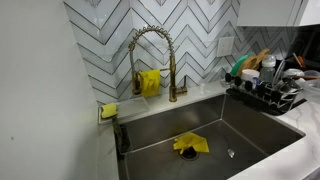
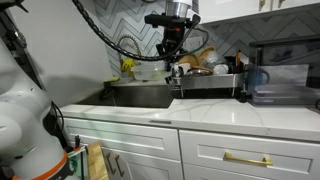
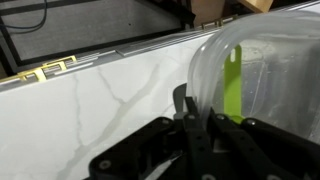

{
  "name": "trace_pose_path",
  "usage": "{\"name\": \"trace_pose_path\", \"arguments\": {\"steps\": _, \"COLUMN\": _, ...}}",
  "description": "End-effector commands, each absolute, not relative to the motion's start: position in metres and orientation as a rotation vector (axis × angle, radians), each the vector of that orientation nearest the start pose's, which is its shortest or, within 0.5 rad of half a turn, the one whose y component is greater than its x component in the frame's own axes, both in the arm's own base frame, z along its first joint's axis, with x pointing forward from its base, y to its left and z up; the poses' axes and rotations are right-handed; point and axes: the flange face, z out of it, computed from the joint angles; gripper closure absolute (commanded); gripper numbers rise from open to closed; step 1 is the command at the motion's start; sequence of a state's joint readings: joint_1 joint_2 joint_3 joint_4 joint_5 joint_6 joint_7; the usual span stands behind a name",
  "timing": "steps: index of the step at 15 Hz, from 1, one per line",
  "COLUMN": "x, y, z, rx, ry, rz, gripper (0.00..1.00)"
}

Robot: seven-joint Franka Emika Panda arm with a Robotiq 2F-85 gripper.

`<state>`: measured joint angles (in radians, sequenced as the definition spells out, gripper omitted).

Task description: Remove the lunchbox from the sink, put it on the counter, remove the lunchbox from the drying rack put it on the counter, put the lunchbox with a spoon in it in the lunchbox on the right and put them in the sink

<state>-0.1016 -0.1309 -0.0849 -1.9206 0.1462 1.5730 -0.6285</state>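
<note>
Pinching the thin side wall of a clear plastic lunchbox [image 3: 268,95], the pincer [image 3: 190,120] is closed on its rim, jaws pressed together with the wall between them. A rim grip like this suits a light, open container: the bottom stays free, so the box can probably be lowered into another one. A green spoon [image 3: 232,85] lies flat on the inside of the box, which marks this as the box meant for nesting; carrying it level keeps the spoon from tipping out.

The wrist view shows the veined white table [image 3: 90,115] beneath the box. In an exterior view the pincer [image 2: 172,60] hangs above the strip of table [image 2: 205,112] between the sink [image 2: 140,97] and the drying rack [image 2: 212,72], so the box looks lifted, not resting. I cannot make out the second lunchbox. The sink [image 1: 160,128] holds only a crumpled yellow cloth [image 1: 190,144] near the drain and a small metal object, so space remains for the nested pair.
</note>
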Motion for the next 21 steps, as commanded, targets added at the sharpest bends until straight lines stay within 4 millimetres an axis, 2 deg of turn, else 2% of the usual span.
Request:
{"name": "trace_pose_path", "arguments": {"steps": 1, "x": 0.494, "y": -0.011, "z": 0.554, "rx": -2.808, "ry": -0.722, "rz": 0.233, "gripper": 0.98}}
{"name": "trace_pose_path", "arguments": {"steps": 2, "x": 0.497, "y": 0.013, "z": 0.556, "rx": -2.816, "ry": -0.753, "rz": 0.238, "gripper": 0.98}}
{"name": "trace_pose_path", "arguments": {"steps": 5, "x": 0.506, "y": 0.064, "z": 0.560, "rx": -2.841, "ry": -0.833, "rz": 0.265, "gripper": 0.98}}
{"name": "trace_pose_path", "arguments": {"steps": 6, "x": 0.500, "y": 0.047, "z": 0.559, "rx": -2.832, "ry": -0.813, "rz": 0.219, "gripper": 0.92}}
{"name": "trace_pose_path", "arguments": {"steps": 8, "x": 0.503, "y": 0.068, "z": 0.559, "rx": -2.835, "ry": -0.847, "rz": 0.227, "gripper": 0.92}}
{"name": "trace_pose_path", "arguments": {"steps": 14, "x": 0.507, "y": 0.065, "z": 0.558, "rx": -2.836, "ry": -0.839, "rz": 0.232, "gripper": 0.92}}
{"name": "trace_pose_path", "arguments": {"steps": 15, "x": 0.507, "y": 0.065, "z": 0.559, "rx": -2.836, "ry": -0.839, "rz": 0.232, "gripper": 0.98}}
{"name": "trace_pose_path", "arguments": {"steps": 17, "x": 0.510, "y": 0.092, "z": 0.558, "rx": -2.825, "ry": -0.833, "rz": 0.235, "gripper": 0.98}}
{"name": "trace_pose_path", "arguments": {"steps": 21, "x": 0.507, "y": 0.165, "z": 0.553, "rx": -2.825, "ry": -0.831, "rz": 0.291, "gripper": 0.98}}
